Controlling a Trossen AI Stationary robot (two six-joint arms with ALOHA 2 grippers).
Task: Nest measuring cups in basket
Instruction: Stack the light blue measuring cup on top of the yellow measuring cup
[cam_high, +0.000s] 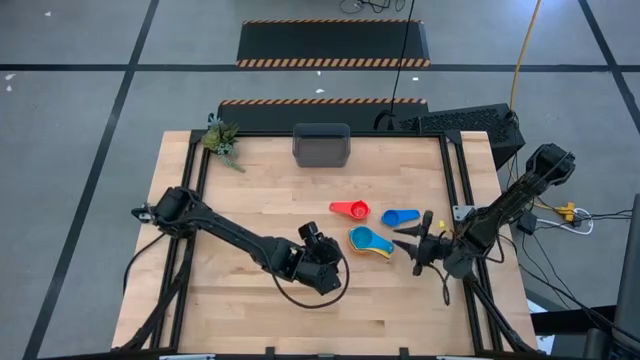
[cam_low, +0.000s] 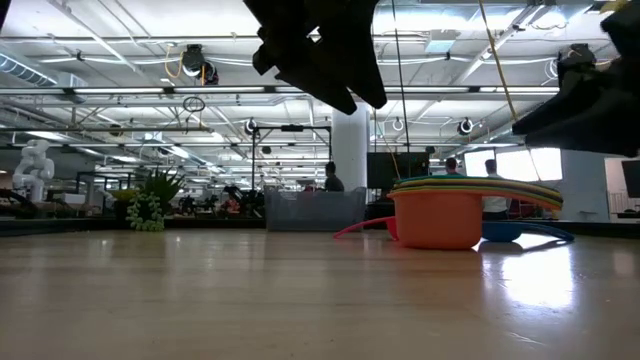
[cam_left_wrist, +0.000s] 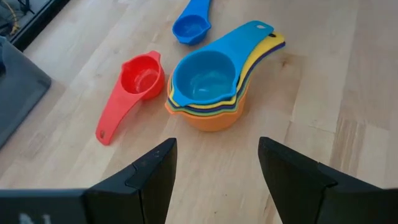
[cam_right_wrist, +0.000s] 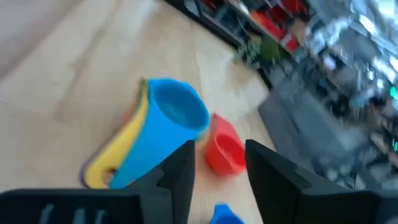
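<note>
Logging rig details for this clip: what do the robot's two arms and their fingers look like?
Both arms are dark, nearly black, jointed segments with black cables looping alongside. The left gripper is a blocky black unit; its fingers are matte black, angular wedges. The right gripper has slim black fingers. No markings are legible.

You've got a grey floor (cam_high: 80, 110) with dark lines, hazard-striped mats (cam_high: 333, 44), and a big hall with bright ceiling lights (cam_low: 120, 40) behind.

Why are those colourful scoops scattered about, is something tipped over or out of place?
Nothing is spilled or broken. Most cups sit nested in one upright stack, cyan on top. The red cup and blue cup lie loose beside it, and the basket stands apart at the table's far edge. The left gripper is open before the stack.
</note>
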